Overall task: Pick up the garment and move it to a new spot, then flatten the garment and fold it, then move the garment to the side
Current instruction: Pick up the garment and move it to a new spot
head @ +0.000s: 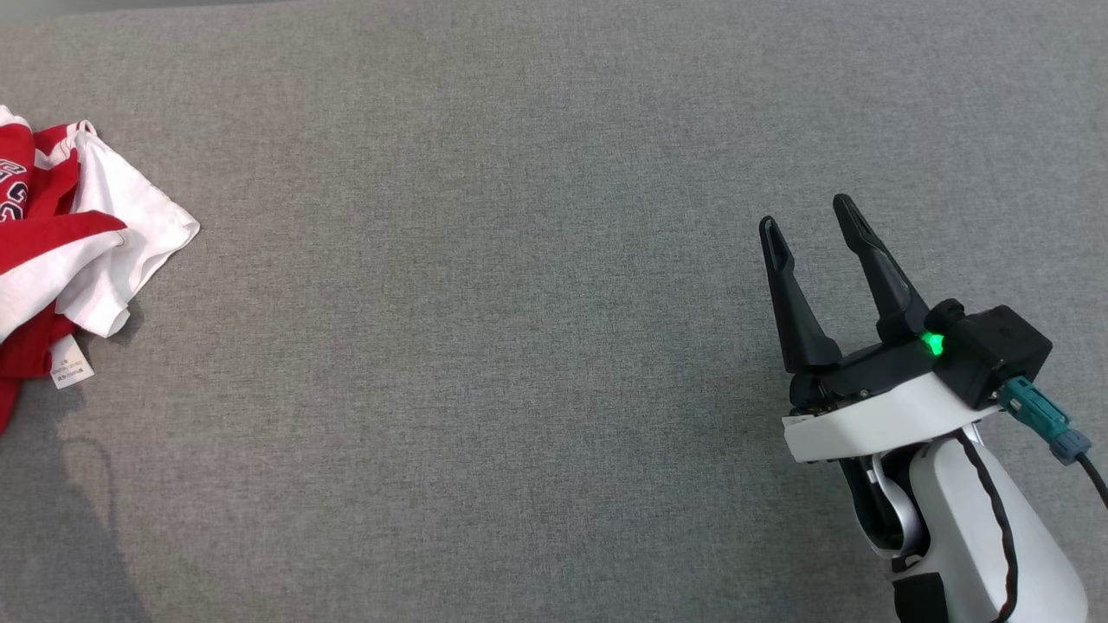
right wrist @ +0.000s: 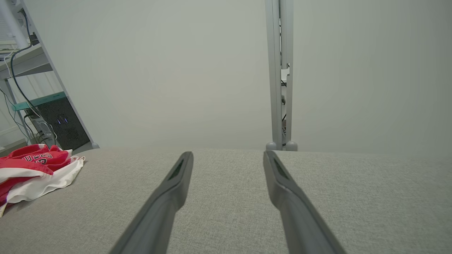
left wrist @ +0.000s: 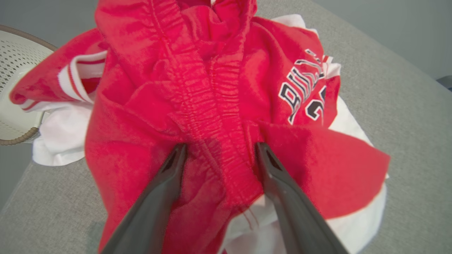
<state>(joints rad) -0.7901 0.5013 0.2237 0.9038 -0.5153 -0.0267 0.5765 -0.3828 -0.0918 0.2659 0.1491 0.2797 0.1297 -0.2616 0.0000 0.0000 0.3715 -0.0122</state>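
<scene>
The left gripper [left wrist: 220, 148] hangs right over the crumpled red-and-white fabric garment [left wrist: 197, 88], its two dark fingers spread wide apart with nothing held between them. A gathered elastic band [left wrist: 208, 106] runs up the heap directly ahead of the fingers and passes through the gap between their tips, which looks like the reason for this approach: that thick ridge offers a firm bite once the jaws close. Whether the fingertips already touch the cloth or sit just above it, I cannot tell. The garment lies bunched with its white lining spilling out below and to either side of the fingers, and black-and-white lettering shows up and to the right of them. Beyond the heap, to the gripper's far left, a white perforated basket [left wrist: 14, 63] stands off the edge of the grey woven-cloth table [head: 519, 346]. The right gripper [head: 805, 212] waits well apart from the clothing, which lies far off to its left; its fingers are equally wide open and empty, pointing across bare tabletop, probably kept clear so the left arm can work alone. As I judge it, the pick-up has not yet happened, so moving, flattening and folding all remain to be done.
</scene>
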